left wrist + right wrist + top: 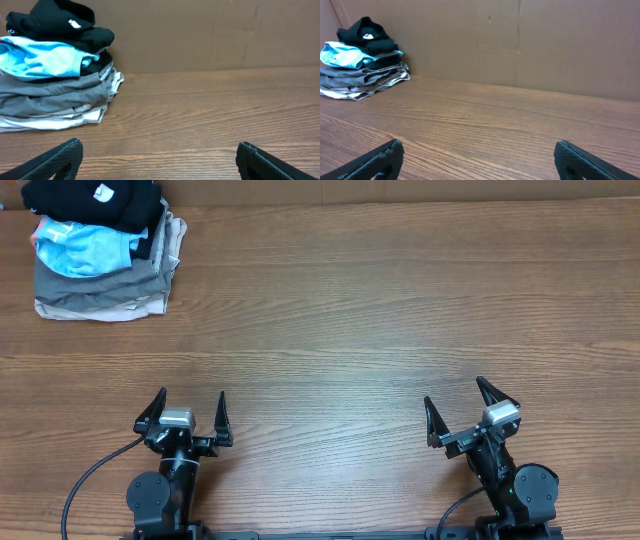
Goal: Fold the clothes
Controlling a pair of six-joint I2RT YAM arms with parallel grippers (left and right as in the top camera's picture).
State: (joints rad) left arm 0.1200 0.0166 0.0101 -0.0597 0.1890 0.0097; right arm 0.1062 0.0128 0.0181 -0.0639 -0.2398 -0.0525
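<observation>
Presently we list one black shirt, crumpled rather than flat, sitting on top of a pile at the far left corner of the worktop, with its small white logo patch facing up. Beneath it in the same pile we record a light blue shirt, bunched, and under that several grey-beige garments, folded and stacked, the lowest resting on the wood. We note the left gripper at the near edge on the left side, its two dark fingers spread wide with only bare wood between them, well apart from the pile. We note the right gripper at the near edge on the right side, turned slightly, likewise spread and holding nothing. Both wrist views look across the wood grain toward a brown wall, and in each we find the pile at the left against that wall, black shirt uppermost.
</observation>
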